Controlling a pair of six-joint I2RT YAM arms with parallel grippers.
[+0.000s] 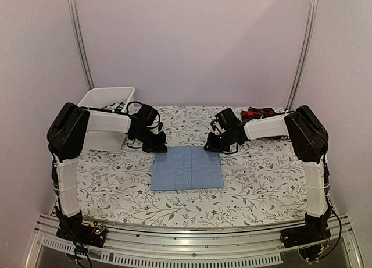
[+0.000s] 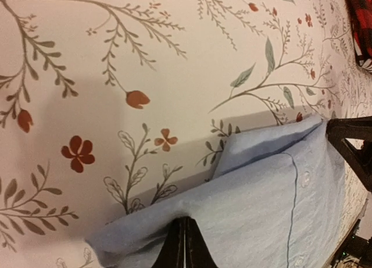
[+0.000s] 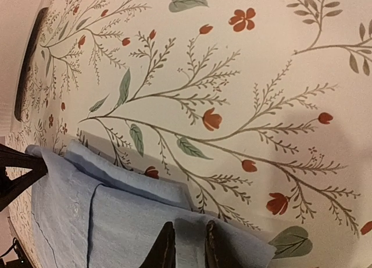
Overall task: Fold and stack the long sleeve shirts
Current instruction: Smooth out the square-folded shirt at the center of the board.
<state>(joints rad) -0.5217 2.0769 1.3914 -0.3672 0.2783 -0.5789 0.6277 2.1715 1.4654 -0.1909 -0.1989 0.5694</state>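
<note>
Light blue shirt [image 1: 187, 168] lies folded mid-view from above, with the plaid shirt [image 1: 257, 111] at 1 o'clock. In the left wrist view, the left gripper [image 2: 184, 247] is pinched together on the blue shirt's 12 o'clock edge. In the right wrist view, the right gripper [image 3: 188, 252] is opening at the same edge, letting it go.

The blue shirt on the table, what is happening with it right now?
Both arms work on the folded light blue shirt, lying flat on the flowered table. The left gripper is shut on its far left corner; the right gripper is opening at its far right corner. The plaid shirt lies apart at the table's far right, untouched.
</note>
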